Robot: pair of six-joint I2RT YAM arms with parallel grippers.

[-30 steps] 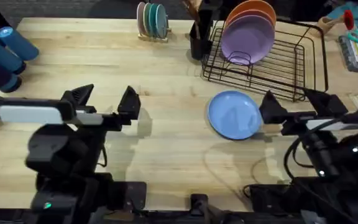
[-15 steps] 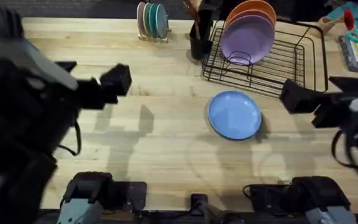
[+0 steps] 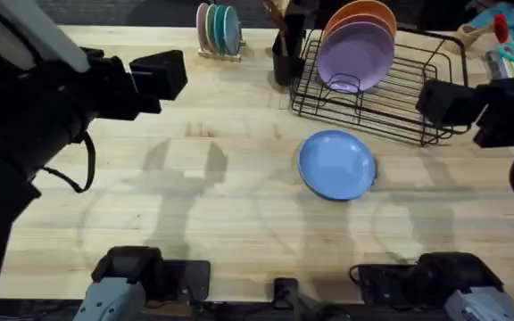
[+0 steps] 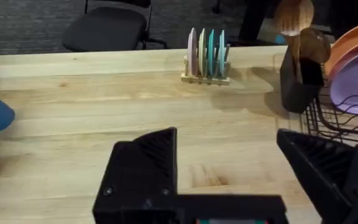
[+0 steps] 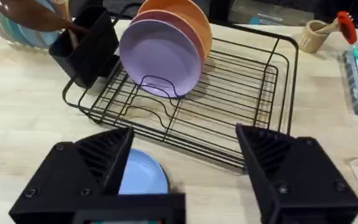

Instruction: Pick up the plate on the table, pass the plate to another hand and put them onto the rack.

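Both arms lifted away, blue plate untouched

The plate [image 3: 336, 164] lies flat on the table [image 3: 239, 214], just in front of the rack [image 3: 377, 98]. Since a second ago the left gripper [image 4: 229, 171] and right gripper [image 5: 182, 165] have risen from table level, both claws wide and empty. No pickup seems to have begun.

Your left gripper [image 4: 229, 177] hung raised with fingers spread wide (arm large under the camera); your right gripper [image 5: 182, 180] was likewise spread, holding nothing.
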